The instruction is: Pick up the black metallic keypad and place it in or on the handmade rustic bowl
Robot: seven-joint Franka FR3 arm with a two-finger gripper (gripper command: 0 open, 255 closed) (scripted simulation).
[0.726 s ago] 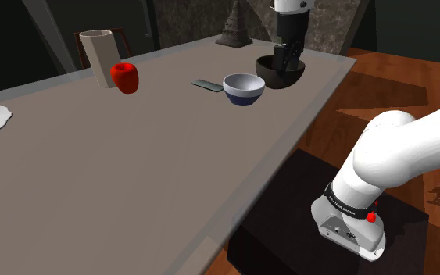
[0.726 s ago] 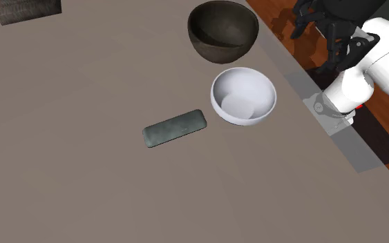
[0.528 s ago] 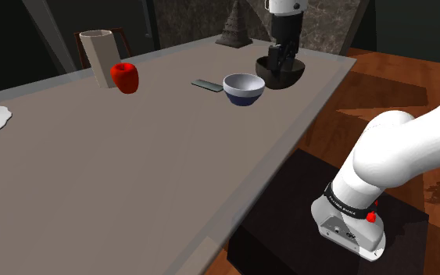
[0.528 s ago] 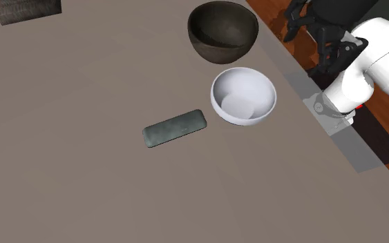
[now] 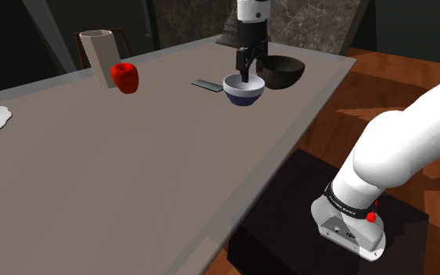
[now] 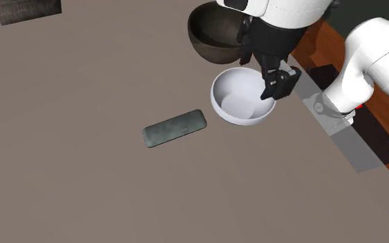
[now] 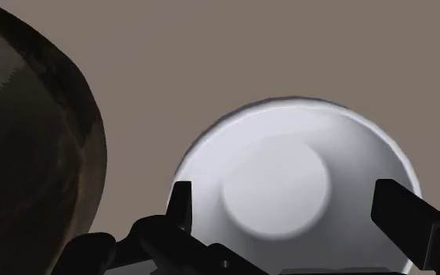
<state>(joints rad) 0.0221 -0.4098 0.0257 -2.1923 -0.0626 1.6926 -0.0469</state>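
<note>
jaws spread and empty above the white bowl [image 6: 220, 109], keypad [image 6: 175, 128] and dark bowl [image 6: 208, 33] just beside it.

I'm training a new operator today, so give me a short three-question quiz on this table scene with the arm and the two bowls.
1. Fill in: the keypad lies flat on the ____, not in the dark bowl.
2. True or false: the pincer is shut on the keypad.
3. Which thing does the pincer hang over? A) the dark bowl B) the white bowl C) the keypad

Key
1. table
2. False: its fingers stand apart with nothing between them.
3. B
</note>
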